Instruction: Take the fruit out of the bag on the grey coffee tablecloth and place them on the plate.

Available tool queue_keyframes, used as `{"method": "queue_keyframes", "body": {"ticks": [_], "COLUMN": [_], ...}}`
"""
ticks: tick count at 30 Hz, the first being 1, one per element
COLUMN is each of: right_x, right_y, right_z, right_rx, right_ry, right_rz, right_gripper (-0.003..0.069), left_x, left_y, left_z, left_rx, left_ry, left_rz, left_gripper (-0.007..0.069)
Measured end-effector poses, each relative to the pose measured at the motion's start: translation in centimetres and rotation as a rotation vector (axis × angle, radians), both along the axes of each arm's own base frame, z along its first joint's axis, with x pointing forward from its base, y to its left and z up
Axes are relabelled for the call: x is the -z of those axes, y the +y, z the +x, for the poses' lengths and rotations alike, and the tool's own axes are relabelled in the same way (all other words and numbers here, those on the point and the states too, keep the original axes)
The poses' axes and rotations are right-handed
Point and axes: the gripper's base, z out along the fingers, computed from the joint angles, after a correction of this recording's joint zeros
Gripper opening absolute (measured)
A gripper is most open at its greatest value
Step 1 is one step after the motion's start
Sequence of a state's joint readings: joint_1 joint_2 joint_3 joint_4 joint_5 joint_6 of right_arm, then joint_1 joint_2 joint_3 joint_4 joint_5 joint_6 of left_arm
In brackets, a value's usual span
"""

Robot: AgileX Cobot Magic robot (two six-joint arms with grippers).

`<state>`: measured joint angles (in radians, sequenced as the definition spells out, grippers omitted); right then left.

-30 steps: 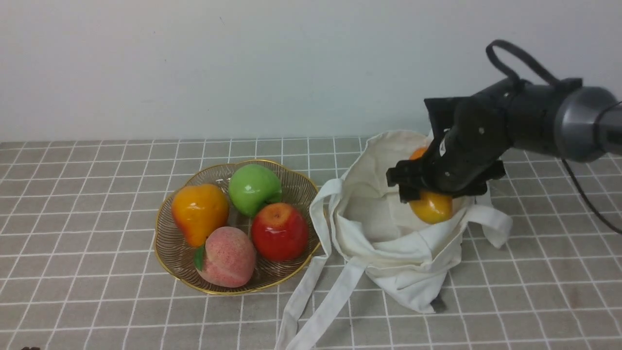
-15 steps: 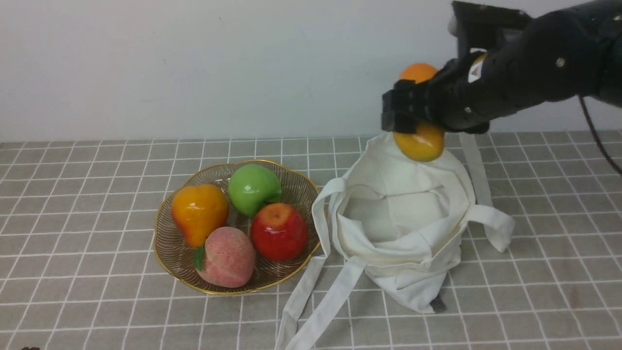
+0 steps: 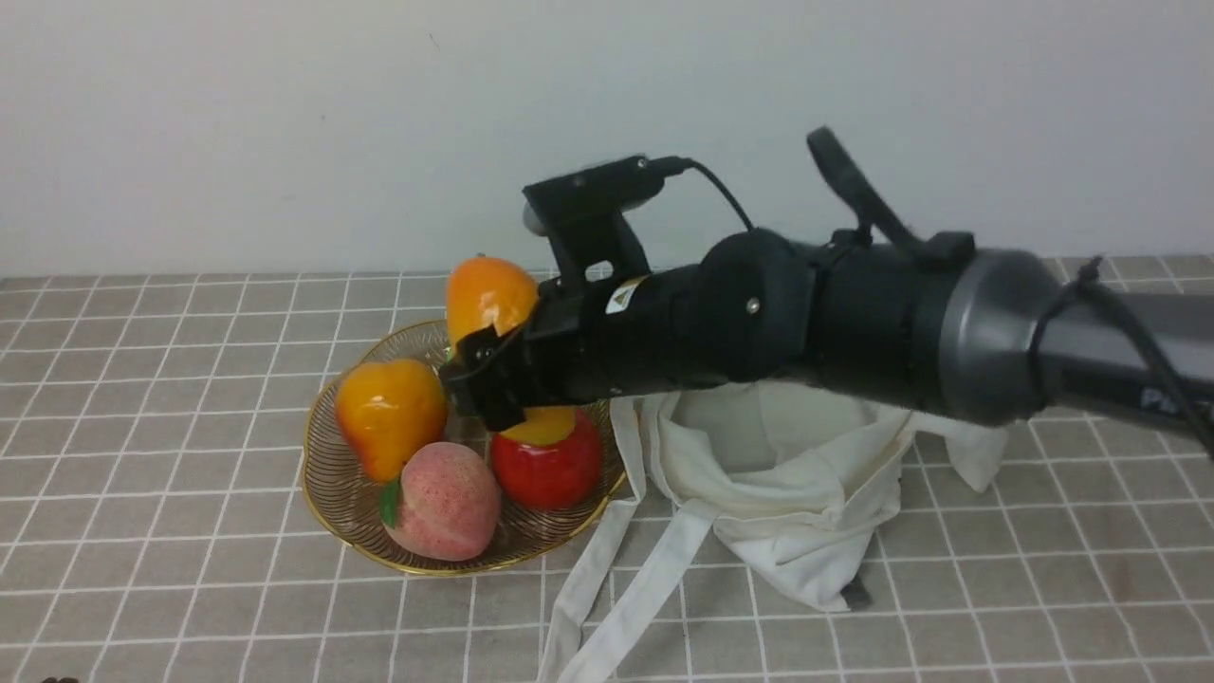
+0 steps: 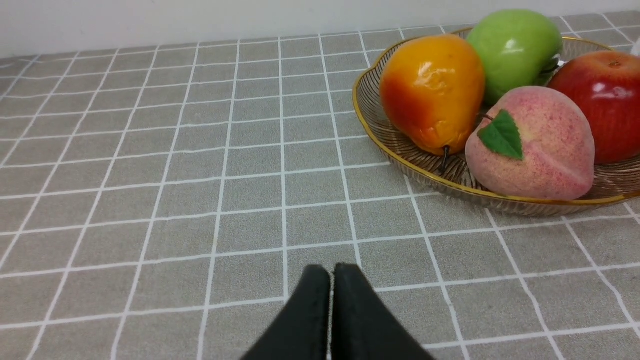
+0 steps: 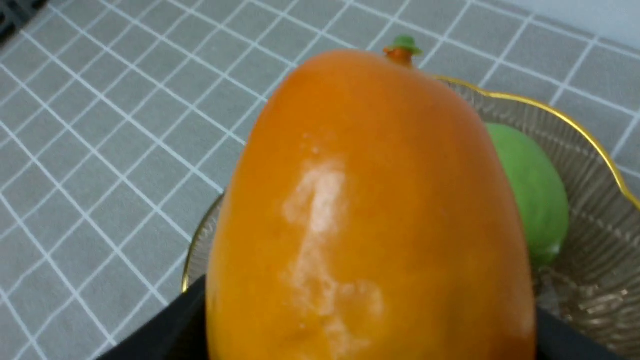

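Front view: the right gripper [image 3: 488,372] clamps the mango [image 3: 488,296] round its middle. The jaws are spread wide on it, orange stem end up, yellow end down. The mid-body grip is probably chosen because the skin is glossy and would slip. The mango hangs over the plate [image 3: 334,493], right above the red apple [image 3: 560,470]; can't tell if they touch. The pear [image 3: 389,410] and peach [image 3: 442,500] fill the rest, so the free spot looks tight. The right arm [image 3: 854,323] reaches nearly level across the slumped bag [image 3: 787,493], which lies on the checked tablecloth [image 3: 142,379].

Left wrist view: the left gripper [image 4: 331,274] is pinched closed with nothing in it. It sits low over the cloth near the plate, out of the way.

Right wrist view: the mango fills the frame, with a black jaw on either side. The green apple [image 5: 537,195] and the gold rim lie beyond. The carry looks done; the release is left.
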<state>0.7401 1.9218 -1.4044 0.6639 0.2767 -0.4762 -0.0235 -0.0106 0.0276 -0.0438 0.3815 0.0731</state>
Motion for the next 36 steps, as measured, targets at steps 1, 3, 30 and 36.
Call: {"method": "queue_keyframes", "body": {"ticks": [1, 3, 30, 36], "right_x": [0.1, 0.1, -8.1, -15.5], "right_y": [0.3, 0.7, -6.4, -14.5], "right_z": [0.0, 0.0, -2.6, -7.3], "right_rx": [0.009, 0.023, -0.132, -0.132], "right_ry": [-0.015, -0.046, 0.119, 0.087], "right_rz": [0.013, 0.025, -0.002, -0.071], "right_gripper": [0.0545, 0.0545, 0.0353, 0.001], "left_x": [0.0, 0.0, 0.0, 0.0], "left_y": [0.0, 0.0, 0.0, 0.0], "left_z": [0.0, 0.0, 0.0, 0.0], "left_rx": [0.0, 0.0, 0.0, 0.0], "left_ry": [0.0, 0.0, 0.0, 0.0], "left_rz": [0.0, 0.0, 0.0, 0.0], "left_gripper": [-0.0008, -0.0008, -0.0008, -0.0008]}}
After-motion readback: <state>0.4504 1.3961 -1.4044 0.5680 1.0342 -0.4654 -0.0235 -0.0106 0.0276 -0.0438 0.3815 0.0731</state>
